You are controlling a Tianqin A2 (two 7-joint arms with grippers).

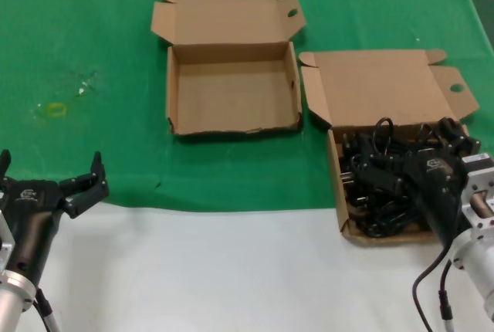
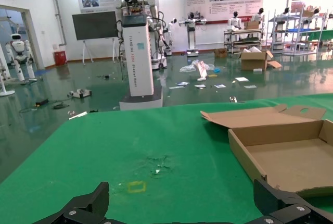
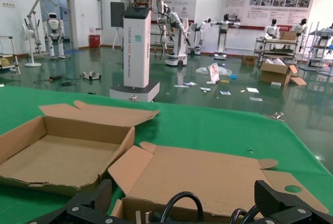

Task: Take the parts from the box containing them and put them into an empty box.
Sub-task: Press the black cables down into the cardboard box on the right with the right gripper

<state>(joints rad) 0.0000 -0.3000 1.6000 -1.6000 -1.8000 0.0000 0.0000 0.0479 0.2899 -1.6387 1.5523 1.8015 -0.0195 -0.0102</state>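
The empty box [image 1: 231, 89] lies open at the middle of the green cloth, lid folded back; it also shows in the left wrist view [image 2: 291, 156] and the right wrist view [image 3: 57, 153]. To its right, the box containing the parts [image 1: 386, 89] holds a tangle of black cords [image 1: 378, 193]. My right gripper [image 1: 409, 154] is open, low over that tangle, jaws spread wide. A cord loop [image 3: 182, 203] rises between its fingertips, with the lid [image 3: 208, 174] beyond. My left gripper [image 1: 50, 166] stands open and empty at the near left, above the cloth's edge [image 2: 182, 191].
A green cloth [image 1: 93, 38] covers the far part of the table, with bare white surface [image 1: 231, 270] in front. A small yellow mark [image 1: 55, 110] and some scuffs sit on the cloth at the left. A gap of cloth separates the two boxes.
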